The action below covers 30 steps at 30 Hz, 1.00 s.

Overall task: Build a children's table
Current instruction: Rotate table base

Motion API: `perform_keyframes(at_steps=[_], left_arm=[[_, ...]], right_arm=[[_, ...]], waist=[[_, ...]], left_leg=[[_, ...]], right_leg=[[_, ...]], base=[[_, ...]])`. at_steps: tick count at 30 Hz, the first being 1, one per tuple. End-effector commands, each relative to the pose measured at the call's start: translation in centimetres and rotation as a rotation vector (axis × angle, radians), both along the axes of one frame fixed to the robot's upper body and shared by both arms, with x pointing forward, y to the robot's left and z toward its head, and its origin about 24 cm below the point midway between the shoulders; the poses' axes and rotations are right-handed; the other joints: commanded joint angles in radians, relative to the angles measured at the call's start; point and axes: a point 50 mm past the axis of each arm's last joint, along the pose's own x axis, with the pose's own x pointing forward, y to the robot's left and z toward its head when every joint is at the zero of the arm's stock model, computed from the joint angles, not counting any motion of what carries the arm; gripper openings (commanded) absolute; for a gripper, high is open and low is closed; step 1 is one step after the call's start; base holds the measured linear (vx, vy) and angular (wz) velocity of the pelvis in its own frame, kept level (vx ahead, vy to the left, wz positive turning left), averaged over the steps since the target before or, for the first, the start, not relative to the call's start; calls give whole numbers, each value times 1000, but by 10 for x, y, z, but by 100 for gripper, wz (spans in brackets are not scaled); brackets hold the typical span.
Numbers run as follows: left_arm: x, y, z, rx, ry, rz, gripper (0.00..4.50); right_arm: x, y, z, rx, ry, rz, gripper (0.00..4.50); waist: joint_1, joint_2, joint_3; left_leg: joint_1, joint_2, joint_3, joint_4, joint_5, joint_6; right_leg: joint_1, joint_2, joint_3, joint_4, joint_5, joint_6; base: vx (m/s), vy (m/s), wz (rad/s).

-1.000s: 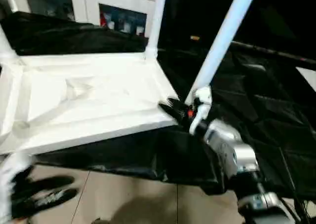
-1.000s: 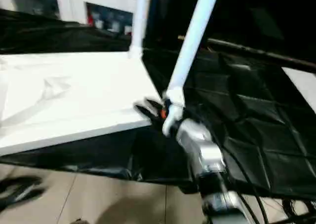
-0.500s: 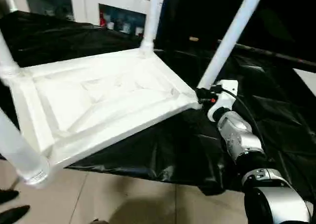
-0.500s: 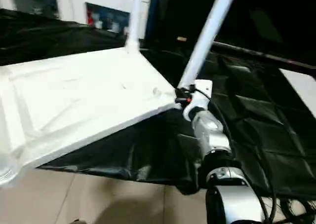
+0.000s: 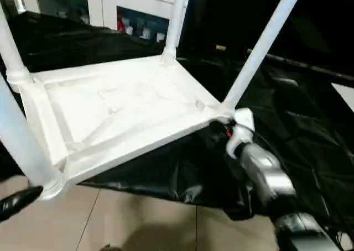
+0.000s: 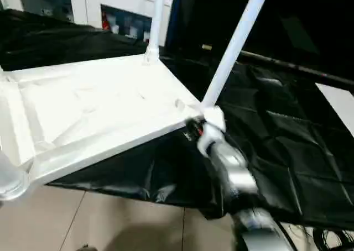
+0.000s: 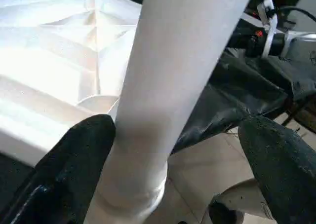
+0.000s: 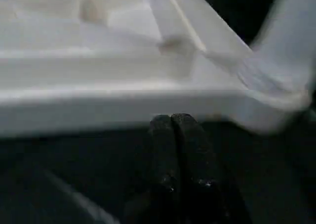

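Note:
The children's table lies upside down: its white ribbed tabletop rests on the black-draped work table, and its near-left corner juts out over the floor. White legs stand in the sockets: near left, near right, far right, far left. My left gripper is open, its black fingers wide apart on either side of the near-left leg. My right gripper is shut and empty, just below the tabletop's edge, under the near-right corner.
Crumpled black cloth hangs over the work table's front edge. Beige tiled floor lies below. White cabinets with glass fronts stand behind. A white panel lies at the far right.
My left gripper's fingers have spread wide around the near-left leg. My right gripper has shut and dropped from beside the near-right leg's base to under the tabletop edge. The camera has shifted.

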Motion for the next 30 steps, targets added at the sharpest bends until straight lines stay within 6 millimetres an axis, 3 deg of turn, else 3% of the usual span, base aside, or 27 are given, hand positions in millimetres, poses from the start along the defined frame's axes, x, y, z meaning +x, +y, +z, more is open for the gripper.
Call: perform_keyframes(at_steps=[1, 3, 7, 11, 12, 14, 16, 21, 22, 24, 26, 27, 28, 29, 30], left_arm=[[5, -8, 2, -14, -18, -45, 449], [13, -21, 6, -77, -68, -79, 449], [31, -40, 1, -71, -100, -132, 449], [59, -55, -8, -59, -172, -137, 449], [75, -70, -11, -70, -206, -177, 449], [89, -86, -12, -99, -230, -222, 449], [95, -92, -12, -110, -236, -233, 449], [133, -136, -17, -117, -290, -345, 449], [142, -149, -18, -118, -308, -377, 449], [152, -166, -19, -126, -317, -427, 449], [157, -175, -20, -127, -316, -446, 449], [162, -182, -20, -120, -324, -457, 449], [169, -190, -21, -116, -325, -458, 449], [184, -205, -23, -91, -341, -444, 449], [186, -207, -24, -87, -343, -439, 449]], right_arm=[[1, -6, 5, -33, -13, 6, 0], [-4, -11, 0, -48, 6, 3, 0], [-13, -2, -2, -42, 35, 136, 0], [-12, 7, -1, -41, 51, 221, 0], [-7, 10, 1, -45, 51, 246, 0], [-4, 14, 3, -43, 50, 283, 0], [-4, 17, 5, -39, 47, 311, 0], [-3, 25, 14, -30, 25, 417, 0], [-2, 24, 16, -31, 21, 411, 0], [-1, 22, 17, -33, 11, 404, 0], [-1, 21, 18, -29, 7, 403, 0], [-2, 20, 19, -23, 4, 409, 0], [-3, 19, 19, -23, 1, 410, 0], [-6, 14, 20, -29, -4, 409, 0], [-6, 13, 20, -33, -6, 405, 0]], waist=[[-2, 43, -38], [-1, 41, -38], [1, 40, -38], [4, 36, -43], [6, 37, -45], [11, 37, -44], [12, 36, -44], [15, 33, -49], [18, 41, -50], [26, 39, -51], [26, 36, -53], [24, 43, -55], [22, 42, -56], [22, 47, -54], [29, 50, -61]], left_leg=[[7, -7, 6, -73, -342, -26], [14, -6, 8, -70, -348, -29], [14, -5, 8, -69, -342, -23], [10, -3, 7, -68, -300, -33], [11, -6, 8, -64, -287, -35], [18, -4, 10, -62, -313, -46], [9, -5, 4, -63, -333, -58], [11, -6, 5, -57, -329, -56], [11, -6, 5, -56, -319, -58], [17, -7, 6, -54, -330, -60], [5, -6, 2, -57, -311, -64], [4, -8, 1, -57, -304, -64], [1, -8, 1, -56, -293, -63], [2, -9, 1, -57, -291, -60], [16, -8, 6, -47, -284, -55]], right_leg=[[30, -52, 46, -82, -258, -116], [24, -51, 45, -82, -266, -122], [24, -49, 44, -79, -243, -130], [30, -55, 44, -77, -224, -124], [30, -55, 45, -74, -213, -125], [21, -57, 45, -77, -247, -126], [28, -60, 43, -75, -294, -117], [25, -63, 44, -82, -325, -98], [25, -64, 46, -81, -318, -98], [22, -66, 45, -85, -339, -95], [33, -67, 42, -81, -324, -97], [34, -65, 42, -82, -301, -98], [38, -65, 41, -79, -286, -103], [36, -63, 41, -82, -290, -99], [30, -63, 42, -82, -252, -106]], base=[[0, 0, 0], [0, 0, 0], [0, 0, 0], [0, 0, 0], [0, 0, 0], [0, 0, 0], [0, 0, 0], [0, 0, 0], [0, 0, 0], [0, 0, 0], [0, 0, 0], [0, 0, 0], [0, 0, 0], [0, 0, 0], [0, 0, 0]])
